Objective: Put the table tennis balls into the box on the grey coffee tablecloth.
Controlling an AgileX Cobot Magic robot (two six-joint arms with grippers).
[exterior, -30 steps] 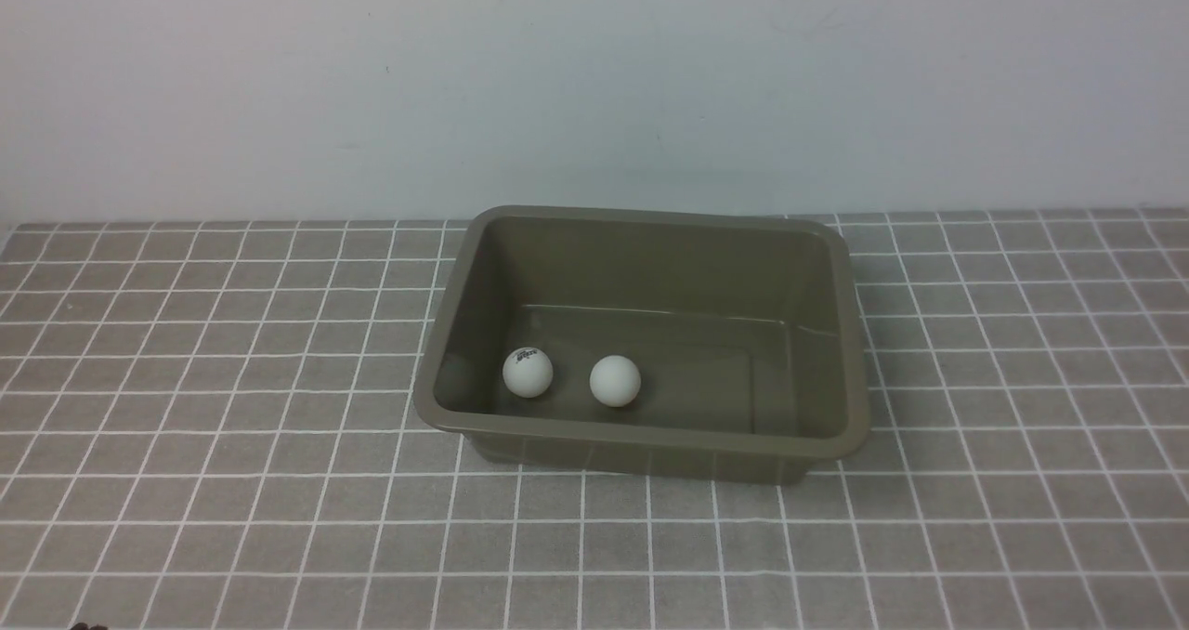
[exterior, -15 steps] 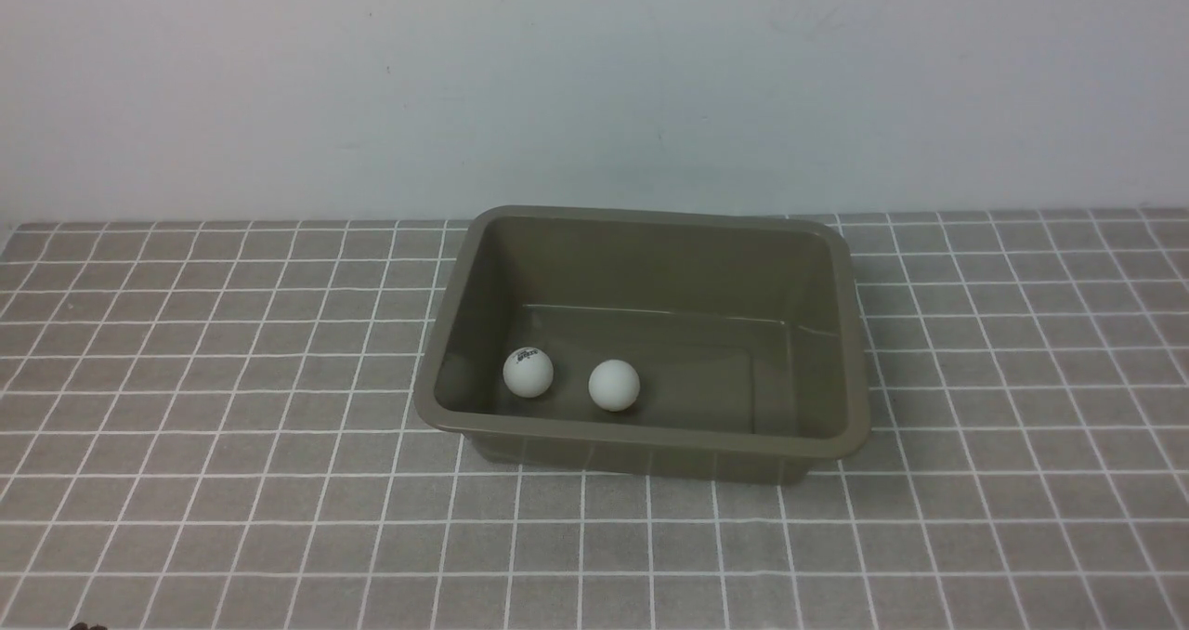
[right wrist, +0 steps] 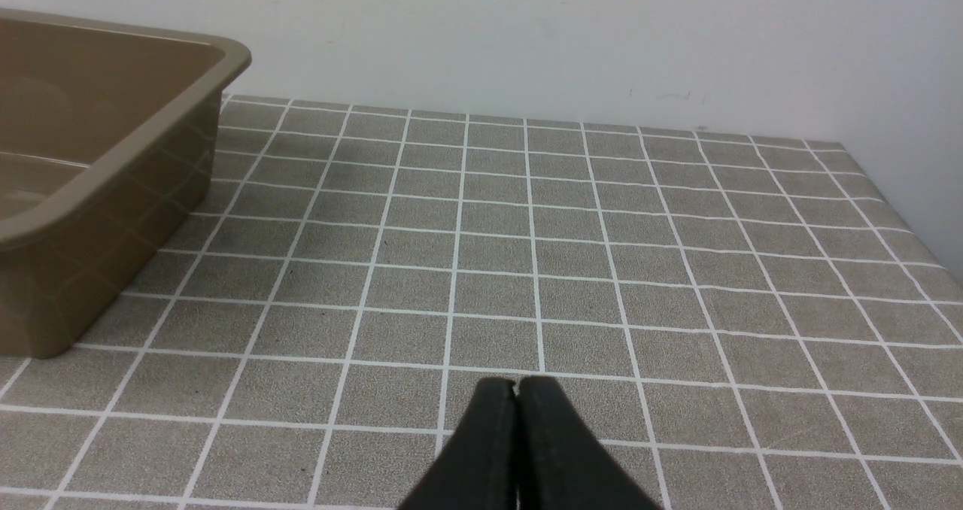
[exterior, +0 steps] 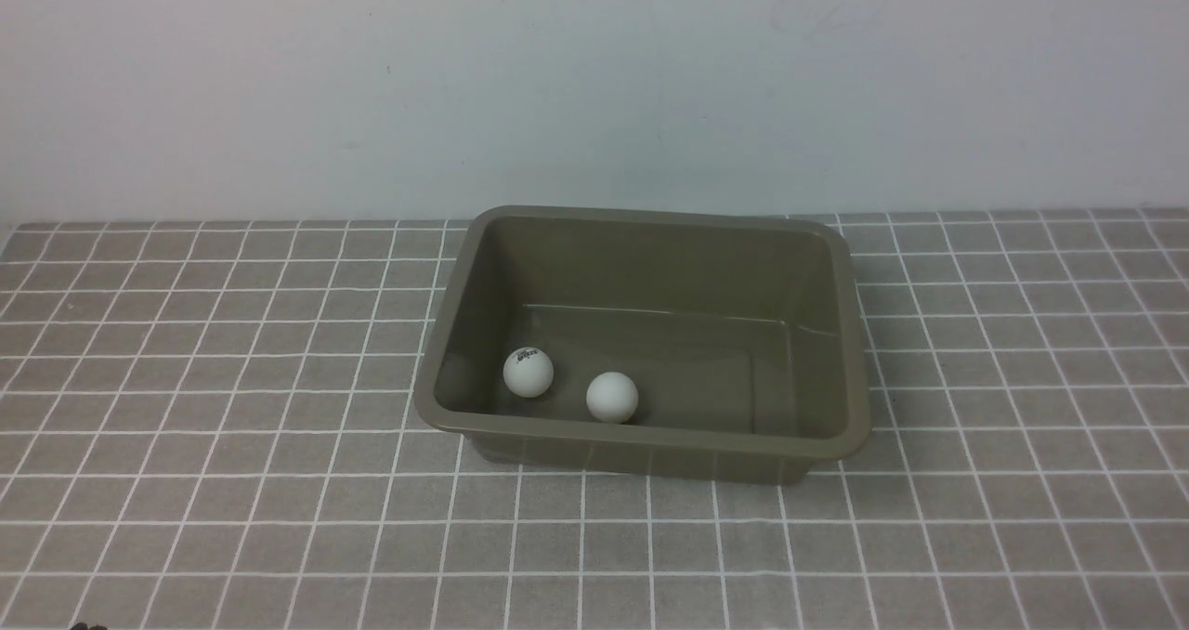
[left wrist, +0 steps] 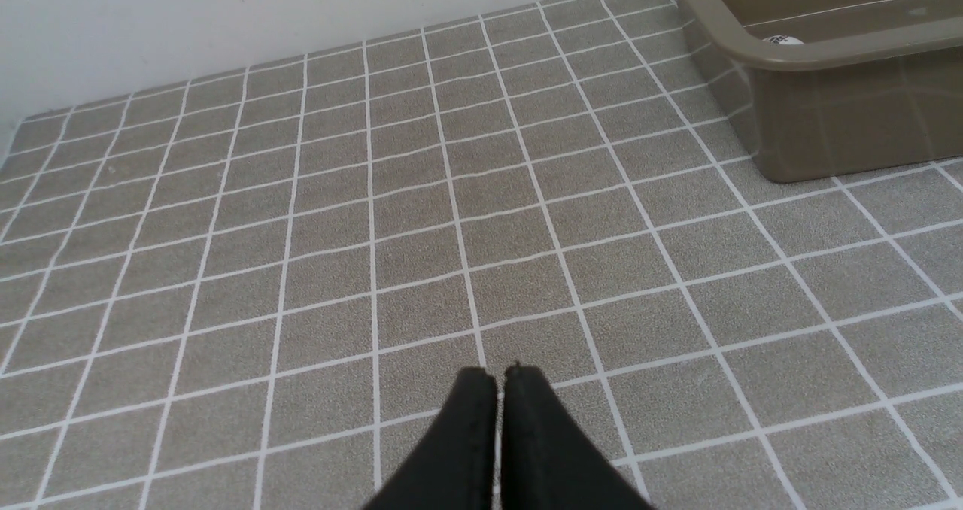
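Observation:
The olive-grey box (exterior: 464, 295) stands on the grey coffee tablecloth (exterior: 204, 351) in the middle of the front view. Both table tennis balls lie inside it near its front left corner: one with a dark logo (exterior: 528, 372) and one plain-looking (exterior: 612, 397). In the left wrist view the box (left wrist: 827, 119) is off to one side, and the top of a ball (left wrist: 782, 40) peeks over its rim. My left gripper (left wrist: 500, 374) is shut and empty over bare cloth. My right gripper (right wrist: 517, 384) is shut and empty, away from the box (right wrist: 113, 194).
A pale wall (exterior: 594, 82) rises behind the cloth's far edge. In the right wrist view the cloth (right wrist: 677, 269) ends at a side wall (right wrist: 918, 119).
The plain ball has rolled slightly toward the box's front wall. The logo ball and the box have not moved.

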